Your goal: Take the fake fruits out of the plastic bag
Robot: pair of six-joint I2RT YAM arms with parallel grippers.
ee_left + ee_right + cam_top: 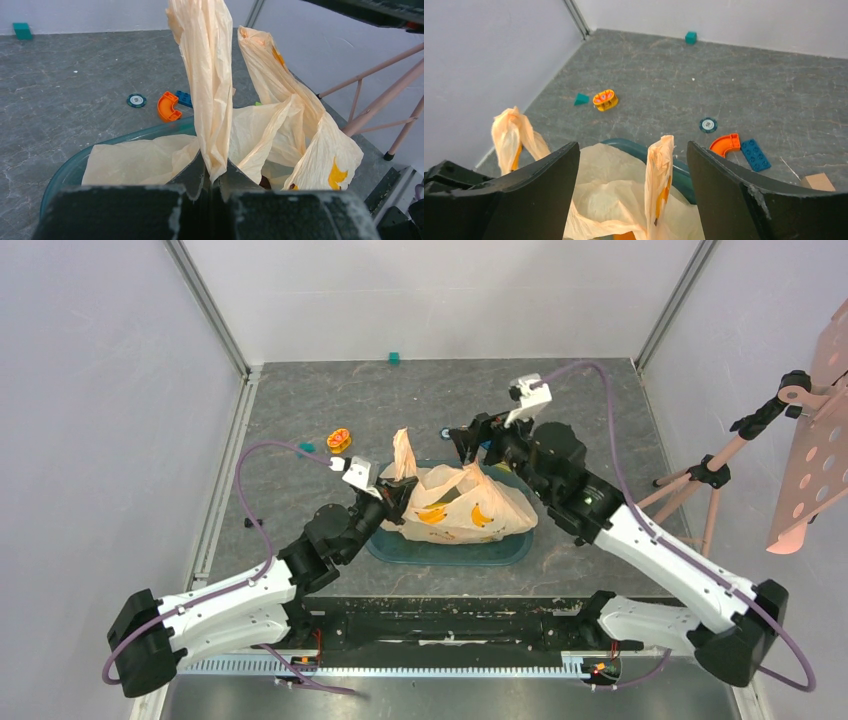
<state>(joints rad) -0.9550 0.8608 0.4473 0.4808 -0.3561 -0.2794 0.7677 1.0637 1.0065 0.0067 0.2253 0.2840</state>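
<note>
- At the middle of the overhead view, the plastic bag [462, 508] is slumped inside the teal tub [450, 552]. The fake fruits are hidden under its film and cannot be made out.
- At the bag's 9 o'clock, the left gripper [398, 490] is clenched on one handle loop [205, 75], which is drawn upright.
- At 12 o'clock, the right gripper [632, 150] is spread wide. The second handle loop [659, 165] stands between its jaws, apparently untouched.
- The film is judged light, limp and slippery, and likely to crumple or slide out of a shallow pinch.
- A hold is best taken on the bunched handles, where the layers are thickest, so that the mouth can be pulled apart.
</note>
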